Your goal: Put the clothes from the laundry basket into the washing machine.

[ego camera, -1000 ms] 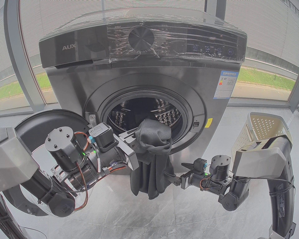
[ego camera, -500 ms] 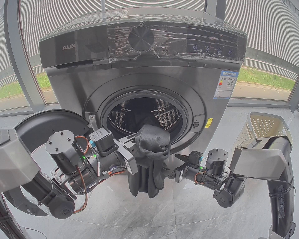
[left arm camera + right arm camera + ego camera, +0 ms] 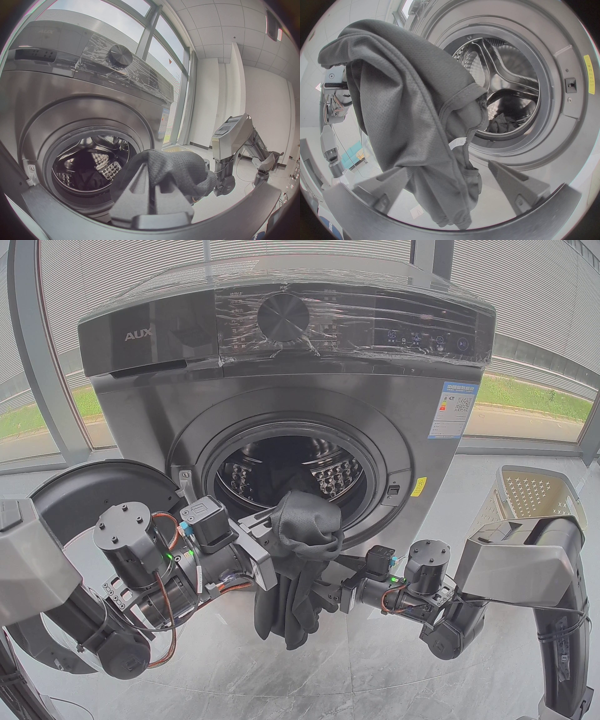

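looking at a dark grey mesh garment (image 3: 306, 530) pinched in the left gripper (image 3: 270, 522), jaws closed right down on a bunched fold at the top. hanging just outside the washing machine (image 3: 281, 396), in front of the lower rim of the drum opening (image 3: 284, 468), with a long tail dangling toward the floor and not touching it, as far as can be told. right gripper (image 3: 447, 167) spread wide, holding nothing, parked low by that tail with a finger on either side of the cloth. can't tell whether touching it yet. also spotted some dark clothes (image 3: 501, 122) already at the bottom of the drum, and a cream laundry basket (image 3: 531, 490) off by the machine's right side.

stuff to worry about, just guessing here:
- letting go with the left too early: risks dumping the whole thing off the rim onto the floor, with most of the weight outside.
- shoving only the top in: leaves the tail draped over the lower rim, ready to get trapped by the door (image 3: 94, 490) later.
- closing the right on a thin edge of slippery mesh: likely to slip out on the lift.
- pulling both ends apart at once: could stretch the fabric or yank it out of the left's grip.
- lifting the tail close to the rim: might catch on the gasket or latch.
- working two grippers this near each other: maybe knocking together.
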